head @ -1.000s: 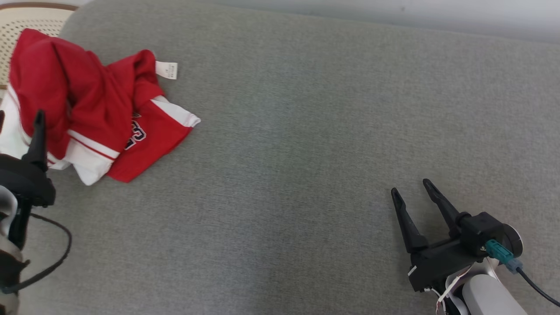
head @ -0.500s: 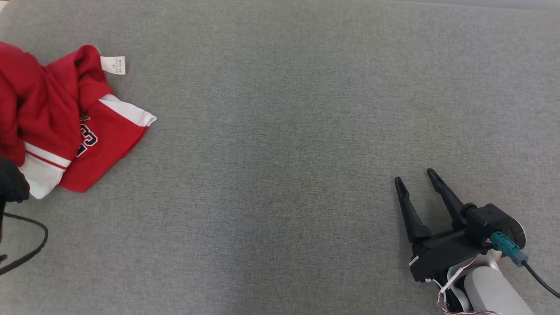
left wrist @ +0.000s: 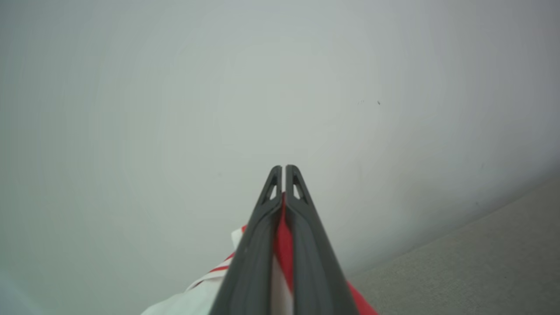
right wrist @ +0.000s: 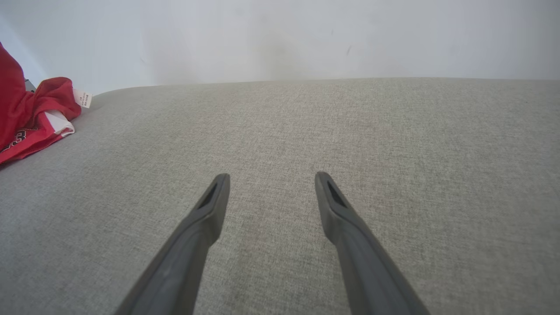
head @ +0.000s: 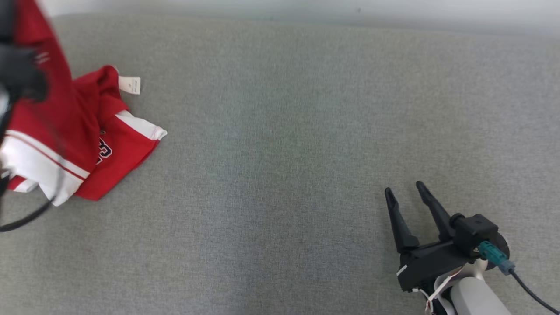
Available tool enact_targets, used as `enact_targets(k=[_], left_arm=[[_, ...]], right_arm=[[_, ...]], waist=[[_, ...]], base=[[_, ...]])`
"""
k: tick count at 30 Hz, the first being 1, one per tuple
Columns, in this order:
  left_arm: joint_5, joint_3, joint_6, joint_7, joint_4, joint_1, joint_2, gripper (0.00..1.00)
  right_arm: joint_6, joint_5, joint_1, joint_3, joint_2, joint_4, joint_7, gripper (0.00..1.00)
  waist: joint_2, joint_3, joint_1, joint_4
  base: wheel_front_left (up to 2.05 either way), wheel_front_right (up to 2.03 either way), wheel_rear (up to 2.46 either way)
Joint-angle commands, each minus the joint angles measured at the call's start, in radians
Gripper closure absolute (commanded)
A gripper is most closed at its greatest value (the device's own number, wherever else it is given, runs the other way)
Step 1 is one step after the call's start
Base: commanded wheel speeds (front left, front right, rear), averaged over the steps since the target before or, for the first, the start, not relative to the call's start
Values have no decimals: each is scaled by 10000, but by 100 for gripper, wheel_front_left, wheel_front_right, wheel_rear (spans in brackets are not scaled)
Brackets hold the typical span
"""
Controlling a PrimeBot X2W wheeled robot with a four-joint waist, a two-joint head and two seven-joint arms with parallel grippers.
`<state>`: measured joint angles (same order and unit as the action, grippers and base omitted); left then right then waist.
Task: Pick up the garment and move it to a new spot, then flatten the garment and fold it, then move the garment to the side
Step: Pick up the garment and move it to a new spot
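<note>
Grey cushion, left gripper now lifting pinched garment, right gripper spread, empty.

Red, white-striped garment; seemingly grey-green cushion.

The right gripper has two long, matte black fingers that taper to rounded points. They grow from a blocky black base with a small white tab on one corner. Beside the base sits a stubby black housing carrying a teal plug, whose blue-grey boot runs into a thin black cable. Fine white and red wires curl under the base, above a smooth, pale grey forearm. The left gripper has dark grey fingers with small triangular cut-outs at the tips. A looping black lead trails from it.
</note>
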<state>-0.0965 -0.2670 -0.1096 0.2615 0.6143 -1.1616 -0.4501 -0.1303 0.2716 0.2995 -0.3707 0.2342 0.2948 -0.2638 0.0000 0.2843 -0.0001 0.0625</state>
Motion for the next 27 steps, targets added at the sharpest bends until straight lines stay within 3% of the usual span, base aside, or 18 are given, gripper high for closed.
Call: enact_targets(k=[1,8,15,22,27], left_arm=[[143,-397,-102,47,-834,-112,233,100],[-153,-1787,-182,49,-3286,-73,1101,100],[-925,-2645,-197,50,-4220,235,1942,100],[-994,-3403,-201,50,-4405,544,2643,100],[-1164,-2972,-202,51,-4063,1432,3094,100]], right_arm=[[-8,31,-95,-22,-115,21,-7,0],[-8,169,-236,23,-505,131,-7,0],[-8,223,-232,188,-692,186,-7,0],[-8,201,-370,423,-848,113,-7,0],[-8,225,-293,454,-964,77,-6,0]], waist=[[0,-377,1,-39],[0,-793,1,-519],[0,-832,1,-1311],[0,-612,1,-2256],[0,-429,1,-2829]], base=[[0,0,0],[0,0,0],[0,0,0],[0,0,0],[0,0,0]])
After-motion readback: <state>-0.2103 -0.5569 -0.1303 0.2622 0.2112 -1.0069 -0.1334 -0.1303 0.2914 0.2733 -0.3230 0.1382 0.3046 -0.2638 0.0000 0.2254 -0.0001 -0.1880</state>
